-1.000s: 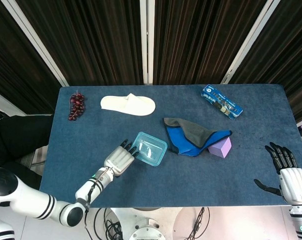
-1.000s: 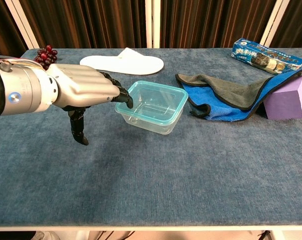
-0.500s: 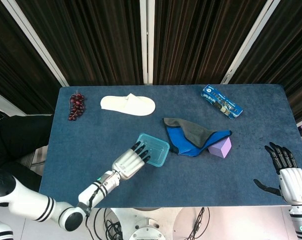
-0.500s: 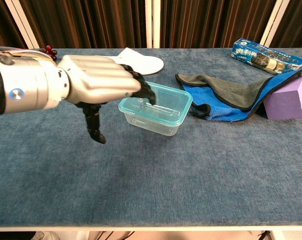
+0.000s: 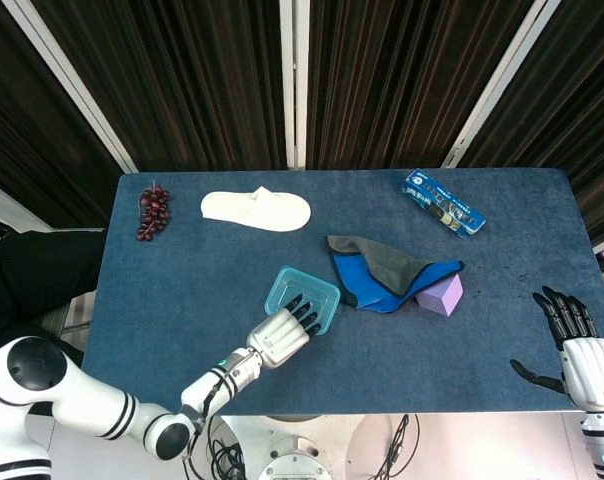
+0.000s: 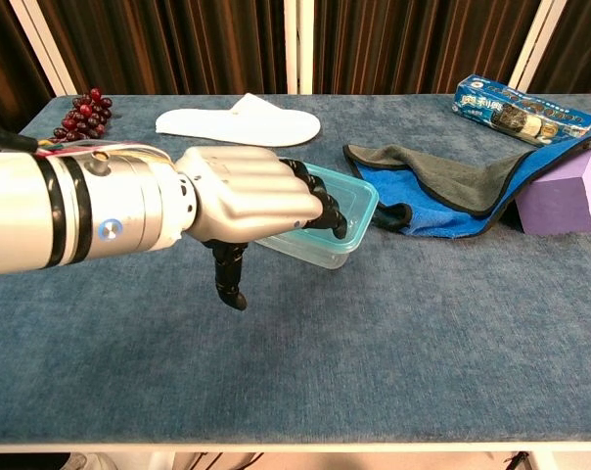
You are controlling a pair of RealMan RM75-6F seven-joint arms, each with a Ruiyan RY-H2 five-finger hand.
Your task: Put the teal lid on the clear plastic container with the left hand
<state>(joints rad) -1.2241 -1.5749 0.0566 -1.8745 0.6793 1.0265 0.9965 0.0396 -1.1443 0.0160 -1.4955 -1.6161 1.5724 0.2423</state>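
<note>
Dark curtains hang behind a blue-carpeted table [image 5: 182, 300], where the clear plastic container [image 5: 306, 293] sits near the middle with its teal lid [image 6: 359, 193] already lying across the top. The lid's rim follows the tub's edge, though whether it is snapped fully down cannot be told. The left hand [image 5: 282, 334] reaches over the container from the near side, palm down, its fingertips [image 6: 330, 211] resting on the lid, thumb hanging free below and holding nothing. That flat, spread posture suits pressing a lid shut rather than carrying it, so the step in hand looks like seating the rim.

The right hand [image 5: 582, 360] lies idle at the table's far right edge, fingers extended and apart, grasping nothing; it keeps well clear because the task belongs to the other arm.

Just right of the container lies a blue and grey cloth [image 5: 387, 272], with a purple block [image 5: 441, 295] on its edge. A white slipper [image 5: 256, 210], a bunch of grapes [image 5: 153, 212] and a blue biscuit packet [image 5: 442, 203] sit along the back, well apart from the work.
</note>
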